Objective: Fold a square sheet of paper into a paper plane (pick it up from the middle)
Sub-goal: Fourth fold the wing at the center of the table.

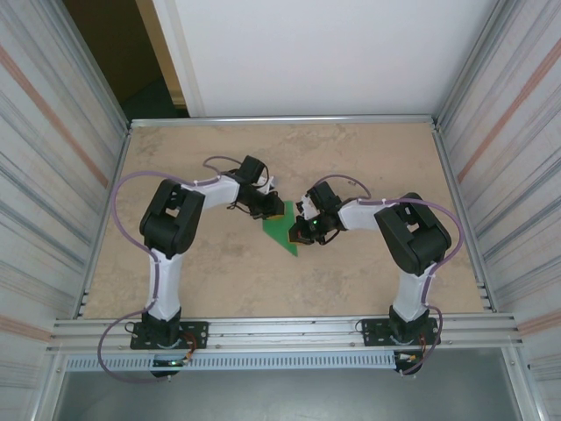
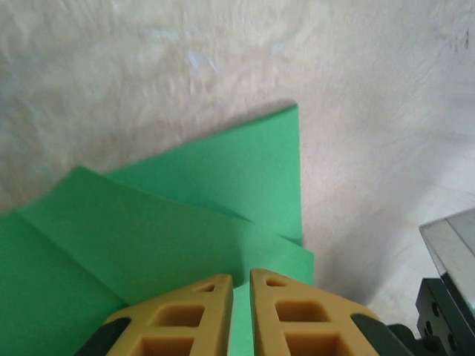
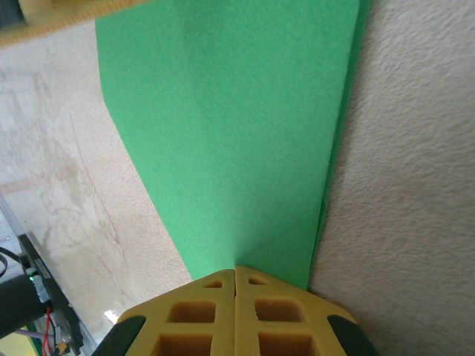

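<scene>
The square sheet of paper (image 1: 282, 232) is bright green and lies folded into a pointed wedge at the table's middle. In the left wrist view the paper (image 2: 223, 185) shows a flap laid over a lower layer, with a diagonal crease. My left gripper (image 1: 273, 209) (image 2: 241, 276) hangs over the flap's edge, its jaws a narrow slit apart with green showing in the slit. Whether it pinches the flap is unclear. My right gripper (image 1: 303, 221) (image 3: 235, 271) is shut, its tips resting on the near end of the paper (image 3: 237, 111) beside its long straight edge.
The tabletop (image 1: 219, 272) is pale marbled board, fenced by metal rails and ribbed side walls (image 1: 53, 175). Part of the right arm's dark body (image 2: 453, 274) shows beside the paper, and a left fingertip (image 3: 59, 15) reaches in over the paper's far end.
</scene>
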`<state>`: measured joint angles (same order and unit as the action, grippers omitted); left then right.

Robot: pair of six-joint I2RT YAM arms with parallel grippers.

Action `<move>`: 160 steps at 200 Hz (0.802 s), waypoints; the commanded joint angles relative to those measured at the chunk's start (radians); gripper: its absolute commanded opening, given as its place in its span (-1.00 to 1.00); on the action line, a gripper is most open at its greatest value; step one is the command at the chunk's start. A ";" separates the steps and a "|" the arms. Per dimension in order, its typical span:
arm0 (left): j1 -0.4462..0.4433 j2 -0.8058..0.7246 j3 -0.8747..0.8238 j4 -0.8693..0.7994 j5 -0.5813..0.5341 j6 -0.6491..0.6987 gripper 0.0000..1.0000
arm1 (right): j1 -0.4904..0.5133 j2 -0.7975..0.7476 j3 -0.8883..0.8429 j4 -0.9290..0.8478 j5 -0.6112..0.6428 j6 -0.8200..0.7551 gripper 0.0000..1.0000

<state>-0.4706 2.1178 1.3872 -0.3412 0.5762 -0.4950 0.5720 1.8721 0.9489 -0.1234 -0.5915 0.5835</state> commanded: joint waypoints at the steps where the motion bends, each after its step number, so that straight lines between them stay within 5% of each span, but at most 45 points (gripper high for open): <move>1: 0.085 0.074 0.067 -0.088 -0.140 0.099 -0.69 | 0.011 0.098 -0.059 -0.244 0.155 -0.066 -1.00; 83: 0.154 0.075 0.308 -0.232 -0.201 0.125 -0.69 | 0.014 0.087 -0.029 -0.236 0.122 -0.066 -0.98; 160: 0.035 -0.205 -0.128 0.163 -0.016 -0.132 -0.74 | 0.013 0.005 0.050 -0.183 0.032 -0.020 -0.91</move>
<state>-0.3855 1.9278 1.3628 -0.3241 0.4839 -0.5060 0.5785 1.8790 0.9974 -0.2180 -0.5915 0.5411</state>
